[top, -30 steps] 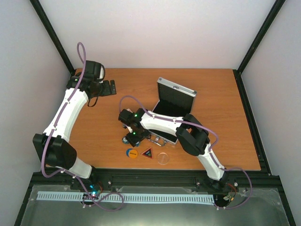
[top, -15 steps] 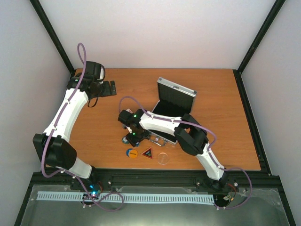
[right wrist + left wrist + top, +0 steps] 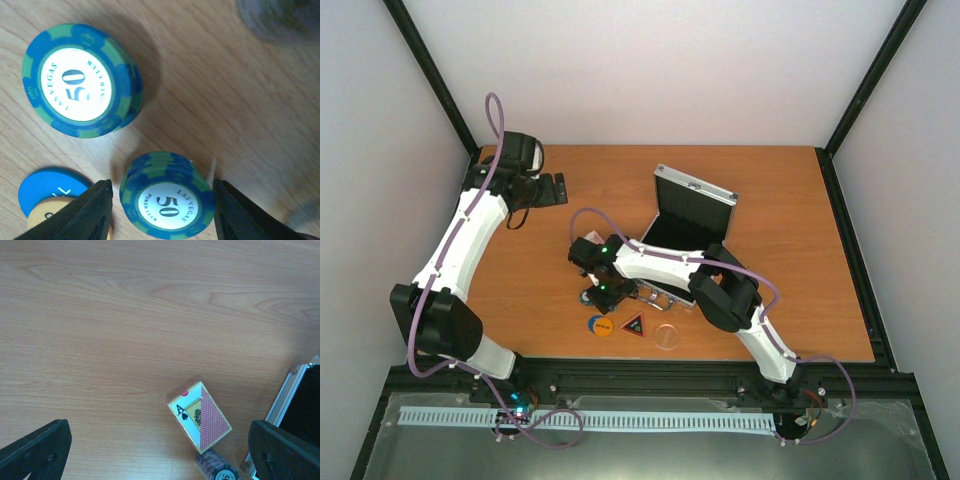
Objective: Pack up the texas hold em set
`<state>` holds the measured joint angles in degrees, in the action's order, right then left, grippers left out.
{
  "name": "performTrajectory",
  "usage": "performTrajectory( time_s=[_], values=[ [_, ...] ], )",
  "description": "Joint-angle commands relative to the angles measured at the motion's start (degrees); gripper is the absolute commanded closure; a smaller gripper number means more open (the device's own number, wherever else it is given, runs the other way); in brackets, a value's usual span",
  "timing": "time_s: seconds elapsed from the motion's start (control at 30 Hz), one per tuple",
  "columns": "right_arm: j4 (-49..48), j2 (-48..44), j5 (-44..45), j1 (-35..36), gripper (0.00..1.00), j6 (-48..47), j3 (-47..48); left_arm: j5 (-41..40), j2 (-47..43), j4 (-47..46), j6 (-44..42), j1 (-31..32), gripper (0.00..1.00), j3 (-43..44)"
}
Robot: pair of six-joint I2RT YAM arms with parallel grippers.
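My right gripper (image 3: 162, 192) stands open, one finger on each side of a stack of blue-green poker chips (image 3: 167, 200), with narrow gaps left. A second blue-green stack (image 3: 80, 100) lies beside it, and the blue-edged orange disc (image 3: 47, 192) at the left. In the top view the right gripper (image 3: 598, 293) hangs low, left of the open silver case (image 3: 695, 205). The orange disc (image 3: 603, 326), black-red triangle (image 3: 634, 325) and clear disc (image 3: 667, 336) lie near the front. My left gripper (image 3: 160, 440) is wide open and empty, above the card pack (image 3: 200, 416).
A dark purple chip stack (image 3: 217, 467) sits just below the card pack, next to the case's metal edge (image 3: 295, 390). The left gripper (image 3: 558, 187) is held over the table's back left. Black frame posts run along the table's sides.
The right gripper's fingers have drawn closer together around the blue-green chip stack, and the arm has shifted slightly left. The left arm has not moved.
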<state>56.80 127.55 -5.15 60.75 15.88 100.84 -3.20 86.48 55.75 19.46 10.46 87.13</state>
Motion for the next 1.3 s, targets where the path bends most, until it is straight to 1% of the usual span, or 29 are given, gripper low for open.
performTrajectory(
  time_s=[0.0,0.1,0.43,0.53,0.73,0.77,0.87,1.07,1.23,1.27],
  values=[
    [2.50,1.21,0.33,1.47,0.44,0.65,0.13,-0.07,-1.59,-0.37,0.22,-0.08,0.00,0.02],
    [2.76,1.21,0.89,1.48,0.50,0.99,-0.02,-0.16,-1.61,-0.38,0.16,-0.11,0.00,-0.05],
    [3.36,1.95,1.60,1.48,0.51,1.34,-0.49,-0.48,-1.78,-0.35,0.02,-0.18,0.00,-0.21],
    [3.00,1.87,1.77,1.48,0.54,1.29,-1.47,-0.60,-1.94,-0.35,0.01,-0.18,0.00,-0.60],
    [2.64,2.08,2.63,1.48,0.55,1.15,-2.03,-0.66,-1.90,-0.55,0.00,-0.18,0.00,-0.93],
    [2.68,2.21,2.64,1.48,0.56,1.17,-2.06,-0.67,-1.85,-0.55,0.04,-0.18,0.00,-0.87],
    [2.59,2.35,2.44,1.48,0.68,1.04,-2.18,-0.73,-1.69,-0.51,0.05,-0.18,0.00,-0.59],
    [2.68,2.44,2.47,1.48,0.79,0.71,-1.90,-1.10,-1.87,-0.38,-0.04,-0.18,0.00,-0.64],
    [3.73,2.18,3.81,1.48,0.94,0.40,-0.94,-1.18,-1.89,-0.37,-0.04,-0.26,0.00,-0.58],
    [4.24,2.07,4.10,1.48,0.96,0.26,-0.64,-1.19,-1.90,-0.32,-0.05,-0.26,0.00,-0.56]
  ],
)
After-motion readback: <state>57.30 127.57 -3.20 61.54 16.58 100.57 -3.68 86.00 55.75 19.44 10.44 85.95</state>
